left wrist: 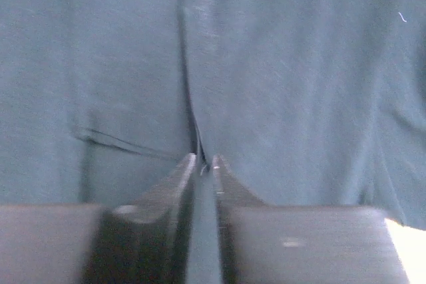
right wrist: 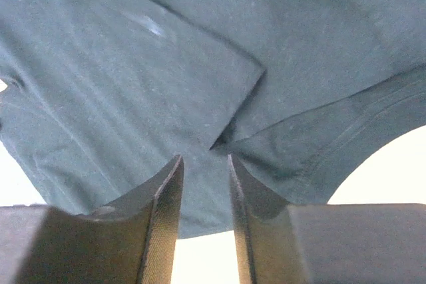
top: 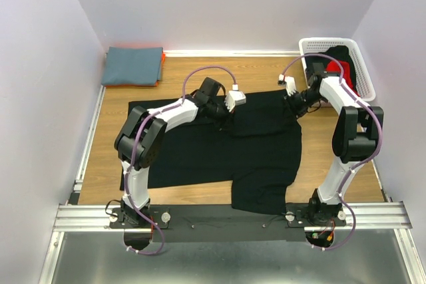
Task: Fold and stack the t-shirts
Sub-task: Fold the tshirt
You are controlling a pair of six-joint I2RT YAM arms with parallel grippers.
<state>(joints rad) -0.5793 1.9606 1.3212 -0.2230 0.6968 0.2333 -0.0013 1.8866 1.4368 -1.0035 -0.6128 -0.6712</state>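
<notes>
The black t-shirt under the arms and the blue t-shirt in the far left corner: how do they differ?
The black t-shirt lies spread out on the table; the blue t-shirt is folded into a neat rectangle. The black t-shirt covers much more of it than the blue t-shirt. Both are plain cloth.

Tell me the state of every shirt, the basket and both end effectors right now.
Black t-shirt: spread over the table, not fully folded.
Slate-blue t-shirt: folded, lying on the orange one.
Orange t-shirt: under the blue, only edges showing.
Red t-shirt: bunched in the basket.
Basket: upright, holding cloth.
Left end effector: at the black t-shirt, jaws nearly together, grip unclear.
Right end effector: open, nothing between the jaws.
</notes>
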